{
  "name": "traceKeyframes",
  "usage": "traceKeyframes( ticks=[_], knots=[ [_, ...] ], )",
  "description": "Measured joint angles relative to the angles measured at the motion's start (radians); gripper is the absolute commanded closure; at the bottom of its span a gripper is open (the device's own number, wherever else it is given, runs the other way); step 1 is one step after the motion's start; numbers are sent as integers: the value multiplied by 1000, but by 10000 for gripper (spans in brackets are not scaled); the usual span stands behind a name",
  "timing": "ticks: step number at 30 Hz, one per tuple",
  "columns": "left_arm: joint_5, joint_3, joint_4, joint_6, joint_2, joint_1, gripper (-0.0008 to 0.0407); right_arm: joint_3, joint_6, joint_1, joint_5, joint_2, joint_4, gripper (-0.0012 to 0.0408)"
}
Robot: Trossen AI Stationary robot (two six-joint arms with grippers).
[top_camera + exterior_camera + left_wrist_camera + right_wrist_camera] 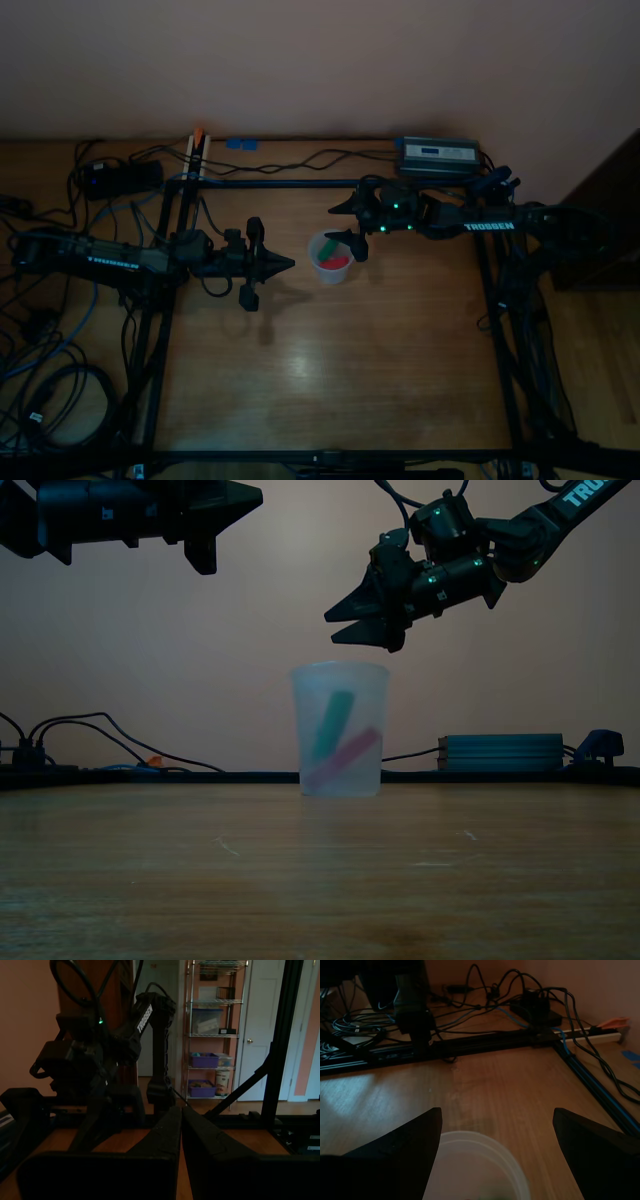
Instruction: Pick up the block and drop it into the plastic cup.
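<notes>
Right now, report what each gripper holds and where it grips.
Nothing is held. The right gripper hangs open above the translucent plastic cup; the left gripper is shut, empty.

R gripper [348,235] at end of arm reaching in from 3 o'clock side of top view, raised off the surface, tilted down; fingers [405,1145] spread wide apart, nothing between them. In ext view it [345,625] hangs high at approx 1 o'clock, tips aimed toward 8. L gripper [285,263] on arm from 9 o'clock, held level & high, jaws pressed together, tips meeting [181,1115], empty.
</notes>
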Motion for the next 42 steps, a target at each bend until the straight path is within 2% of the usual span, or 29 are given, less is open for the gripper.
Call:
traceKeyframes(
  ticks=[5, 10, 16, 20, 25, 33, 38, 42],
  knots=[
    [0, 0, 0, 0, 0, 0, 399, 0, 0, 3, -3, -23, -3, 178],
    [0, 0, 0, 0, 0, 0, 399, -26, -1, 16, -13, -106, -19, 256],
    [0, 0, 0, 0, 0, 0, 399, -127, -2, 56, -20, -252, -18, 353],
    [0, 0, 0, 0, 0, 0, 399, -214, 0, 95, -22, -345, -7, 400],
    [0, 0, 0, 0, 0, 0, 399, -334, 39, 159, -21, -418, 70, 377],
    [0, 0, 0, 0, 0, 0, 399, -529, 122, 242, -6, -428, 317, 363],
    [0, 0, 0, 0, 0, 0, 399, -594, 147, 274, 22, -420, 373, 363],
    [0, 0, 0, 0, 0, 0, 399, -601, 150, 285, 26, -417, 373, 363]
  ],
)
